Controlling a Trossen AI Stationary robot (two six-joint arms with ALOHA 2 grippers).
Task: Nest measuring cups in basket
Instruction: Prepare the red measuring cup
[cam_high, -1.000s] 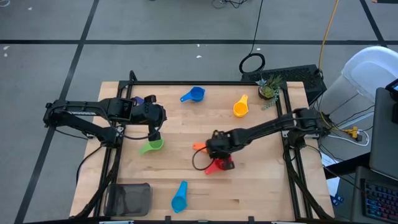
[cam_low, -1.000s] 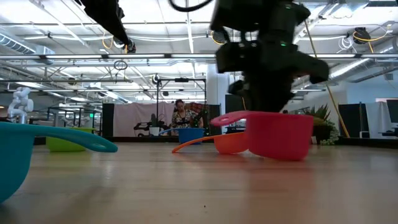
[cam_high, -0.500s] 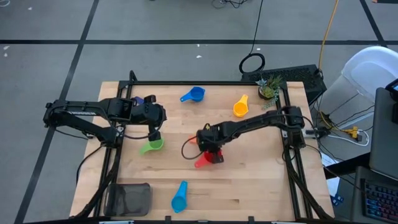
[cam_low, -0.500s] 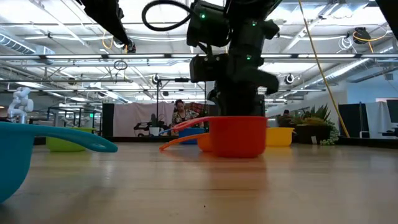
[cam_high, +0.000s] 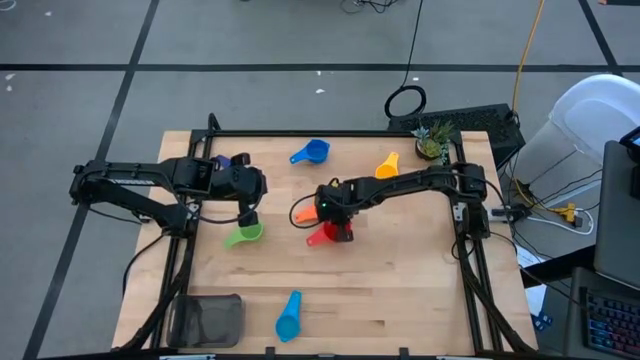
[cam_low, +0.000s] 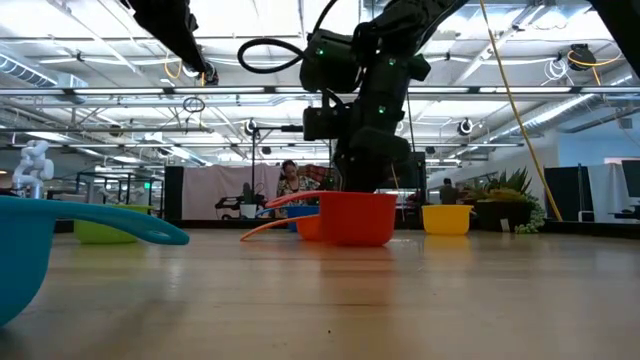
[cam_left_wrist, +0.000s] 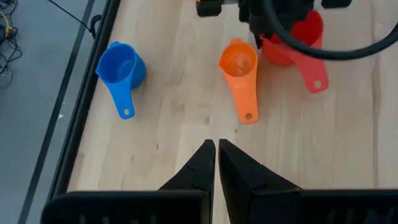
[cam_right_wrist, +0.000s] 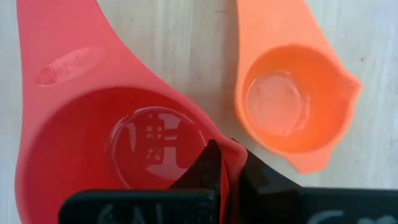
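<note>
since a second ago the right gripper (cam_high: 336, 222) has dragged the red cup (cam_high: 322, 235) across the board toward the far side, so it now sits just beside the orange cup (cam_high: 304, 213); the left arm has not shifted. in the right wrist view the fingers (cam_right_wrist: 211, 167) are pinched shut on the red cup's rim, one finger inside the bowl and one outside, and the orange cup (cam_right_wrist: 288, 107) lies just past the outer finger, apart from the red wall by a thin strip of wood. the right arm's bulk hides part of both cups from above, and in the low view the red cup (cam_low: 356, 217) and part of the orange bowl with its long handle (cam_low: 268, 230) show under it.

the left gripper (cam_high: 250, 217) hangs above the green cup (cam_high: 243, 236), fingers (cam_left_wrist: 203, 167) closed with only a hairline between the tips, holding nothing. the green cup is out of the left wrist view. beyond those fingertips lie the blue cup (cam_left_wrist: 121, 67), the orange cup and the red one.

the cups are smooth moulded plastic, round bowls with flat tapering handles, each handle with a hole at its end. the yellow cup (cam_high: 386, 165) is half covered by the right arm. the light blue cup (cam_high: 288, 317) lies near the board's front edge, cut off at the side of the low view. the basket (cam_high: 207, 319), dark, translucent, with rounded corners, sits at the front left corner, well apart from both grippers. a purple shape beside the left wrist is too hidden to make out.
</note>
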